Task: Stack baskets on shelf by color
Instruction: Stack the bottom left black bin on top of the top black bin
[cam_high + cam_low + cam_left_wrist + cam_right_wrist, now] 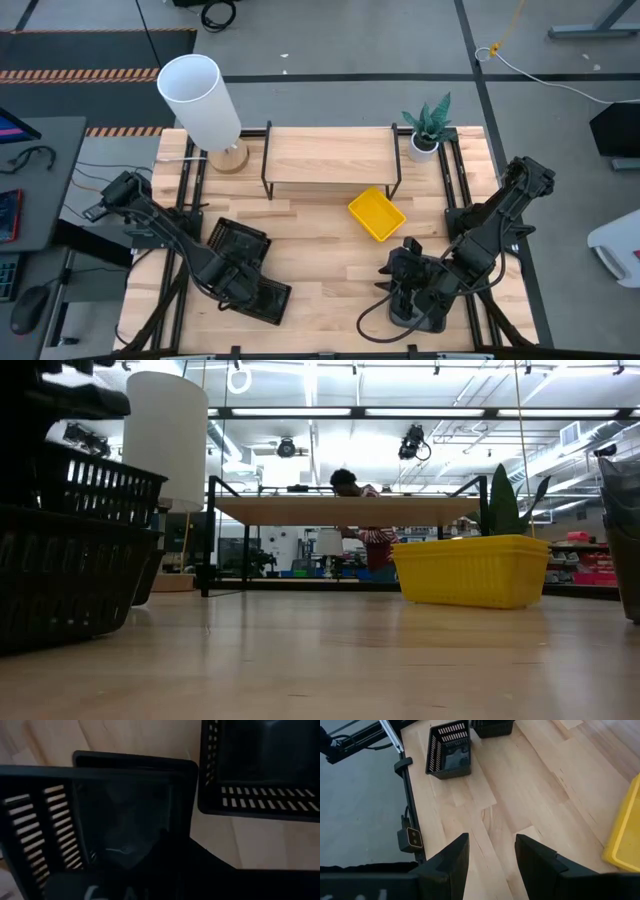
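Shelf (330, 152): plank top bare, nothing stacked yet. Yellow basket (377, 214): on the table just in front of the shelf. Black baskets (236, 243) and (262, 300): front left of the table. Left gripper (232, 280): low between them, fingers shut on a basket rim. Right gripper (491, 857): fingers apart, empty, above bare table. Step judged: nesting the held basket into another; next, release

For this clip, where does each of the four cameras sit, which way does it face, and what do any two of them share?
High: overhead, straight down on the table, shelf, both arms.
Low: table height, level toward the shelf; the left gripper shows at the upper left edge.
Left wrist: close on a black basket.
Right wrist: over bare tabletop, own open fingers below.
Shared: the yellow basket appears in high, low and right wrist.
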Available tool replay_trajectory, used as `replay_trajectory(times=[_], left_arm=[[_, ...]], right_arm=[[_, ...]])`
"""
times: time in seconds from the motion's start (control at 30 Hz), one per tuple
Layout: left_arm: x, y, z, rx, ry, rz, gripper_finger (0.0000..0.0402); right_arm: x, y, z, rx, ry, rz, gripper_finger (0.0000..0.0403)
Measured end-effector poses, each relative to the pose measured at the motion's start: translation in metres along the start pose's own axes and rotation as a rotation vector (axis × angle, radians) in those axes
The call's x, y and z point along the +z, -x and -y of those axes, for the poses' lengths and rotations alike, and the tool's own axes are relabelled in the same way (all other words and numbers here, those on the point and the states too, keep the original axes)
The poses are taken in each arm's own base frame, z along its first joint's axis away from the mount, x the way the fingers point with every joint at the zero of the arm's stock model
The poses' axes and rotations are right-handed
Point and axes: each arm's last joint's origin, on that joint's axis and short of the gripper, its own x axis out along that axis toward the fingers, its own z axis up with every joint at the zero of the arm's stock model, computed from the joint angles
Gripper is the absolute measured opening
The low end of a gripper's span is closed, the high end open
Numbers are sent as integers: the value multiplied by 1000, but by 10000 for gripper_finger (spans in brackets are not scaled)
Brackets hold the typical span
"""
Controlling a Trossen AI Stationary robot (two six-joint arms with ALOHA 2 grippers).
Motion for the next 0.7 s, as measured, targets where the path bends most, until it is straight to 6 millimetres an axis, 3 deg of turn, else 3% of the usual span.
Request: replay_trajectory(times=[0.4,0.7], left_arm=[[5,-10,5,-35,-1,78,7],[-3,-21,5,-57,26,11,11]], right_arm=[[2,-1,0,2,-9,5,164],[2,-1,0,2,-6,5,164]])
